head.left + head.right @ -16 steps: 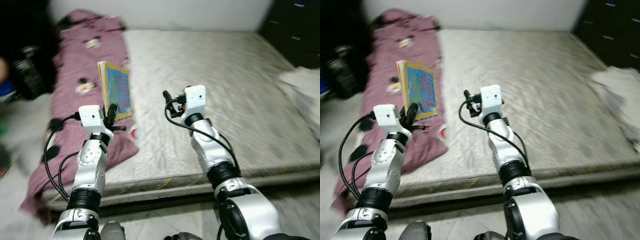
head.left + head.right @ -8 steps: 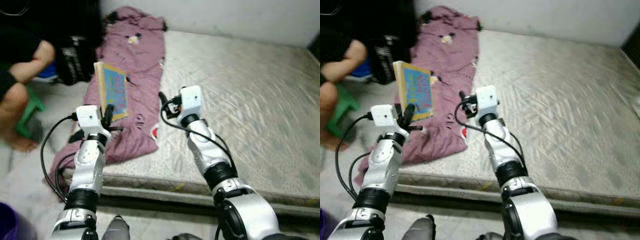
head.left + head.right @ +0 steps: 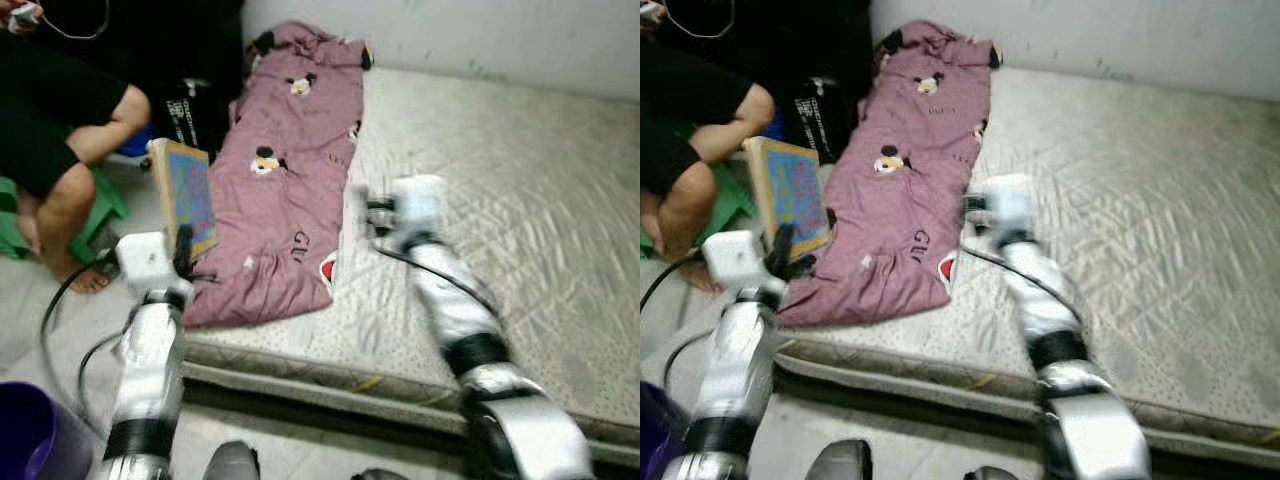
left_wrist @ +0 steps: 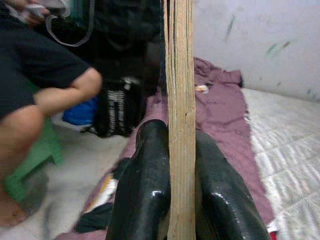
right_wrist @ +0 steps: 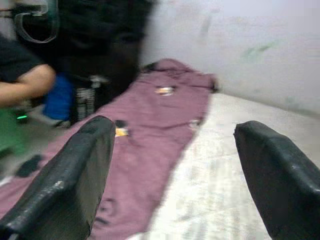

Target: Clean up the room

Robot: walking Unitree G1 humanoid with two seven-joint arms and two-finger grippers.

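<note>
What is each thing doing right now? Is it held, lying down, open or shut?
Book: held upright, shut.
Left gripper: fingers shut on the book.
Right gripper: fingers open, holding nothing.
Blanket: lying spread along the mattress edge.
Person: sitting beside the bed.

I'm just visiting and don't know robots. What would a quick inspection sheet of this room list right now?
Surface: bare grey quilted mattress raised off the floor.
Job's things: blue-covered book held upright, clamped at its lower edge between the left gripper fingers.
Clutter: mauve cartoon-print blanket spread along the mattress's left side, its lower end lying just short of the front edge.
Grippers: left holds the book; right gripper open and empty above the mattress.
Cables: black cables looping beside the left arm, another along the right forearm.
Surroundings: person seated on a green stool; black bag; purple bin; white wall.
</note>
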